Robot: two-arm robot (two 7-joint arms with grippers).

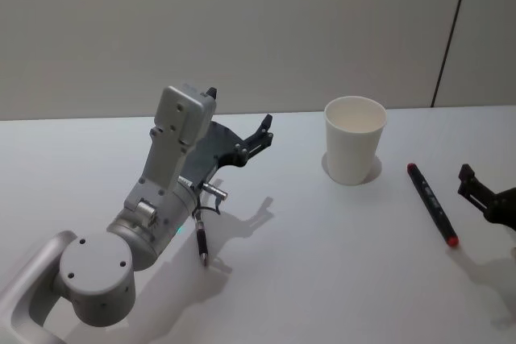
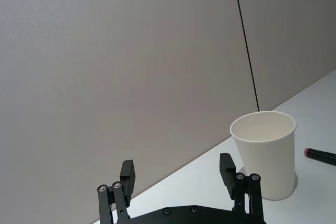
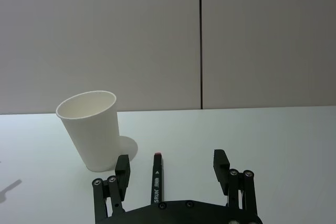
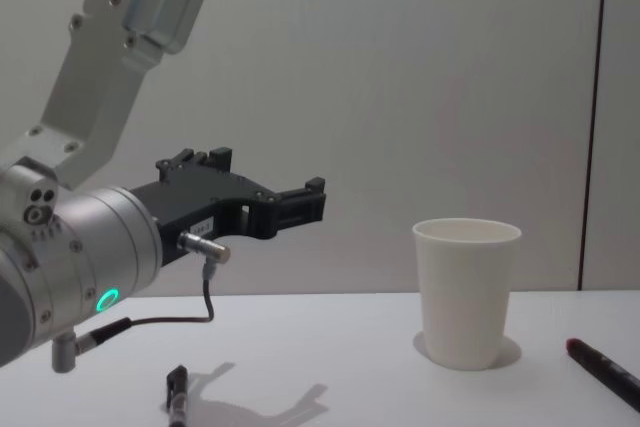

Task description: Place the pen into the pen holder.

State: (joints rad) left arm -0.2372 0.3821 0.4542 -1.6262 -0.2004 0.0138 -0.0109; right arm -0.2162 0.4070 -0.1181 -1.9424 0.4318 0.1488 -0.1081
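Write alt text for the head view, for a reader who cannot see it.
A white paper cup stands upright and empty on a white table, with a black, red-tipped pen lying to its right. The left gripper hangs open above the table left of the cup; the right gripper sits at the right edge, near the pen.

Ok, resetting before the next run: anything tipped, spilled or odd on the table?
Nothing stands out. The cup stands upright, one pen lies flat to its right, and a second pen lies under the left arm. No spills.
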